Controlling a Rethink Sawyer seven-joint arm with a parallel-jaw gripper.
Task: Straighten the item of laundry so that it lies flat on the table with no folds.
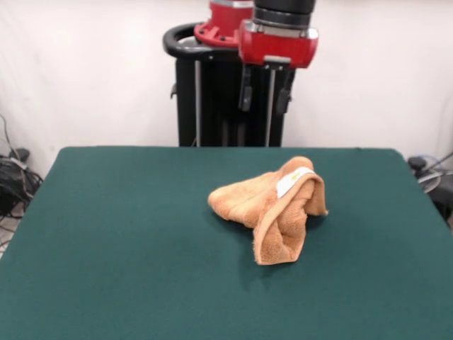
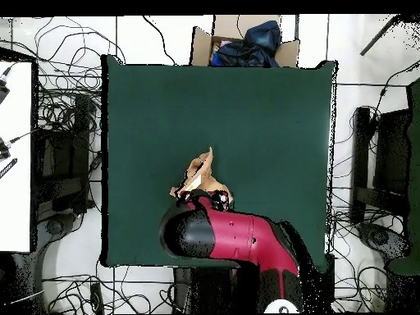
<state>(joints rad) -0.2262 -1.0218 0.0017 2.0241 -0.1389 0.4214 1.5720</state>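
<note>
The towel is lying bunched and folded over itself on the table, slightly toward four o'clock of centre in the front view. The gripper is hanging high above it, fingers spread and empty. The robot is seemingly picking a grasp point; descending onto a loose edge is probably next.

open brown cardboard box holding dark blue fabric, just past one bench edge in the overhead view | tangled black cables on the white floor around the bench | black cables also at the front view's left edge | plain white wall behind
</note>
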